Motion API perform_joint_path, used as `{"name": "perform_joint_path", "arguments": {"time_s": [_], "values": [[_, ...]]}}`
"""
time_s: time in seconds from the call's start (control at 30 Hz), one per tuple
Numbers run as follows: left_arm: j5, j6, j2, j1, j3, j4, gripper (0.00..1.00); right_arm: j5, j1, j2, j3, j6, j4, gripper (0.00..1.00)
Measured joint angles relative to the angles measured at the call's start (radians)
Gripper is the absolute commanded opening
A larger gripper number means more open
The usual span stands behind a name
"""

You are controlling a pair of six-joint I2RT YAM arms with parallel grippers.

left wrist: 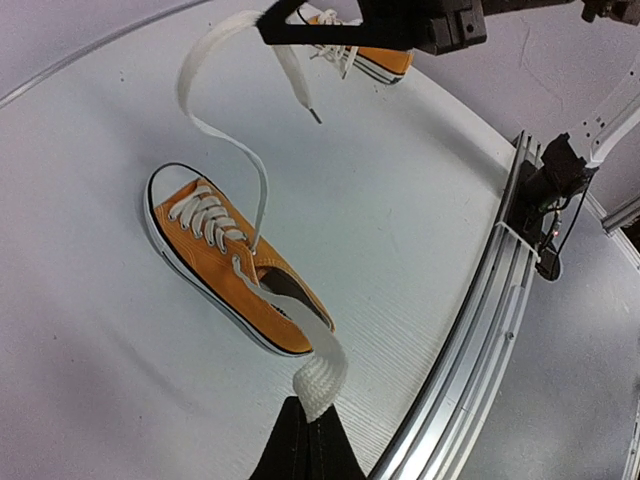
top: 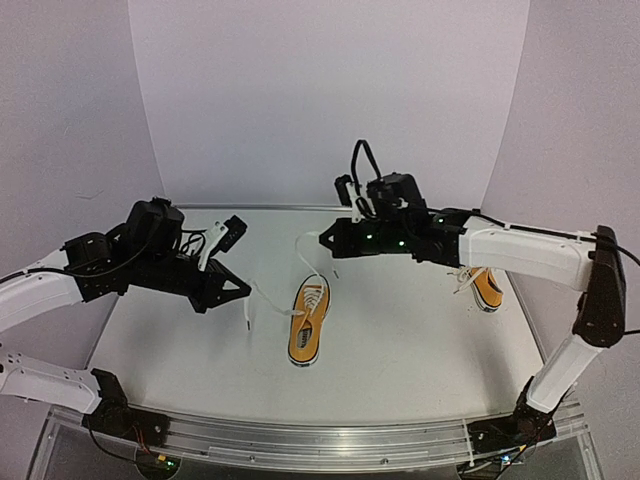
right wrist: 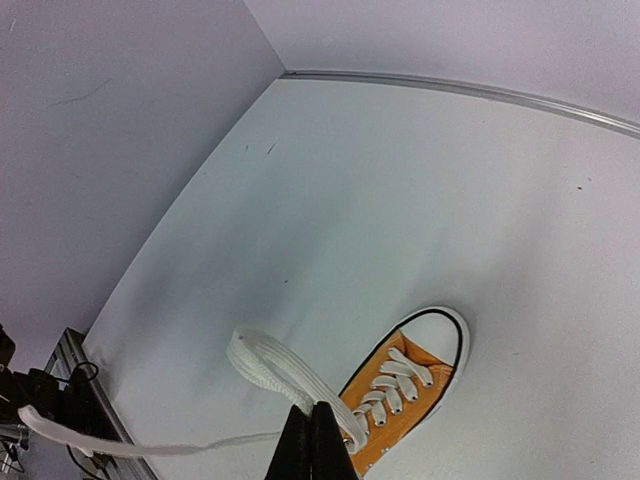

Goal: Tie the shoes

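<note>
**Both pincers closed on the laces of the middle shoe**

An orange-yellow shoe (top: 308,325) is seen lying near the middle of the white table (top: 400,380), toe toward 12 o'clock in the top view; a second shoe (top: 487,289) is set well apart at its 3 o'clock, partly hidden by the right arm (top: 520,250), its laces seemingly loose. The left gripper (left wrist: 305,432) is held at the middle shoe's 9 o'clock, jaws pressed together on the end of one white lace (left wrist: 325,355), which is stretched out from the eyelets; the right gripper (right wrist: 312,440) is raised above the shoe at 12 o'clock, likewise closed, with the other lace (right wrist: 265,365) pinched in a fold and its free tip dangling.
</note>
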Motion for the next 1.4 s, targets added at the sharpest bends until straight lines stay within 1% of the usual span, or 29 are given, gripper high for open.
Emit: {"name": "perform_joint_path", "arguments": {"time_s": [0.2,0.23,0.27,0.3,0.33,0.4,0.47,0.57,0.63,0.77,0.87,1.0,1.07,1.17,1.23,1.4], "values": [[0.040,0.012,0.026,-0.005,-0.060,-0.008,0.00,-0.067,0.058,0.220,0.135,0.024,0.057,0.00],[0.047,0.012,0.021,-0.007,-0.069,-0.008,0.00,-0.072,0.071,0.267,0.175,0.030,0.064,0.03],[0.052,0.012,0.014,-0.007,-0.077,-0.008,0.00,-0.079,0.085,0.319,0.224,0.037,0.069,0.10],[0.058,0.012,0.006,-0.007,-0.086,-0.008,0.00,-0.088,0.100,0.370,0.273,0.044,0.077,0.19],[0.062,0.011,-0.005,-0.008,-0.094,-0.009,0.00,-0.098,0.113,0.410,0.310,0.053,0.077,0.31],[0.067,0.009,-0.024,-0.009,-0.103,-0.009,0.00,-0.126,0.132,0.486,0.384,0.061,0.076,0.47],[0.072,0.006,-0.041,-0.010,-0.107,-0.008,0.00,-0.151,0.149,0.523,0.406,0.073,0.070,0.57],[0.073,-0.002,-0.042,-0.010,-0.115,0.006,0.00,-0.169,0.158,0.520,0.387,0.080,0.054,0.62],[0.072,-0.013,-0.021,-0.010,-0.118,0.017,0.00,-0.172,0.150,0.488,0.349,0.078,0.049,0.63],[0.028,-0.044,0.069,-0.011,-0.115,0.039,0.00,-0.169,0.098,0.379,0.255,0.047,0.011,0.50],[-0.033,-0.087,0.156,-0.009,-0.085,0.047,0.00,-0.161,0.061,0.335,0.243,-0.007,-0.023,0.43],[-0.040,-0.148,0.248,0.037,-0.023,0.090,0.00,-0.153,0.041,0.334,0.248,-0.082,-0.084,0.37],[-0.033,-0.176,0.269,0.064,-0.016,0.125,0.00,-0.151,0.047,0.358,0.278,-0.124,-0.144,0.36],[-0.009,-0.204,0.266,0.083,-0.032,0.163,0.00,-0.148,0.054,0.416,0.347,-0.182,-0.211,0.35],[0.021,-0.218,0.242,0.083,-0.069,0.198,0.00,-0.146,0.056,0.449,0.384,-0.220,-0.252,0.35],[0.087,-0.235,0.125,0.082,-0.192,0.216,0.00,-0.138,0.061,0.504,0.447,-0.307,-0.352,0.36]]}}
